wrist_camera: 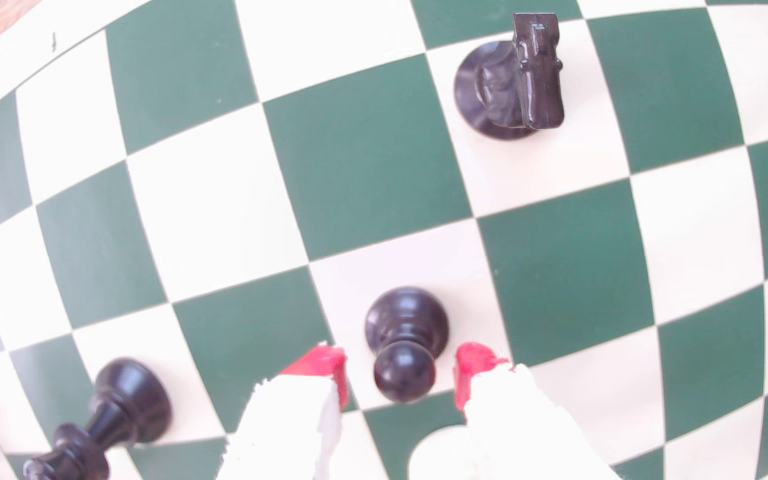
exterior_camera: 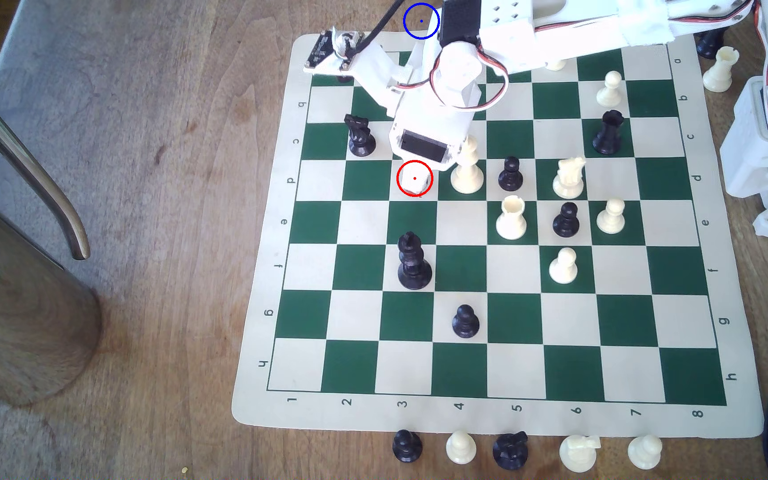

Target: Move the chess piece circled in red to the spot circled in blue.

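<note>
The black pawn [wrist_camera: 405,332] stands upright on a cream square in the wrist view. My gripper [wrist_camera: 400,369] is open, and its red-tipped fingers [wrist_camera: 326,369] flank the pawn's ball head with a small gap on each side. In the exterior view the gripper [exterior_camera: 419,177] points down inside the red ring on square d3, and its body hides the pawn. The blue ring with its centre dot [exterior_camera: 421,21] lies on bare wood just past the board's far edge, beside the arm.
A tall white piece [exterior_camera: 466,171] stands one square to the exterior view's right of the gripper. The black knight [exterior_camera: 360,135] and black king [exterior_camera: 413,261] are close by. A metal jug [exterior_camera: 12,277] stands off the board at the left. Captured pieces line the near edge.
</note>
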Robot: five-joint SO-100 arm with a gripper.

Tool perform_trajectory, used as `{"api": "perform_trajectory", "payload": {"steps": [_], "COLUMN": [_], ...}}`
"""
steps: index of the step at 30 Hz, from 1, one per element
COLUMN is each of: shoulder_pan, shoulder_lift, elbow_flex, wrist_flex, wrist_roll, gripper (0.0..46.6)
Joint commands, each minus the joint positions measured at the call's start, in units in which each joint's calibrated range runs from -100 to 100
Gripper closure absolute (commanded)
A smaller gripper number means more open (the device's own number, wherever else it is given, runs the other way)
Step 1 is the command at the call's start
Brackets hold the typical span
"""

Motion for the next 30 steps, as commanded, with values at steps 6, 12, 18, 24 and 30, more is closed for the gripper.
{"api": "perform_trajectory", "payload": {"steps": [6,12,18,24,30], "shoulder_pan": [-0.77,-0.85,-0.61,1.65,4.47], "shoulder_lift": [-1.42,-1.34,-2.02,-10.85,-19.50], "elbow_flex": [-5.93,-5.93,-5.93,-5.93,-7.38], "wrist_flex": [-1.04,-1.04,-1.04,1.41,6.90], "wrist_roll": [-0.39,-0.49,-0.39,-0.59,-0.44], "gripper": [37.8,46.4,46.4,46.4,46.4]}}
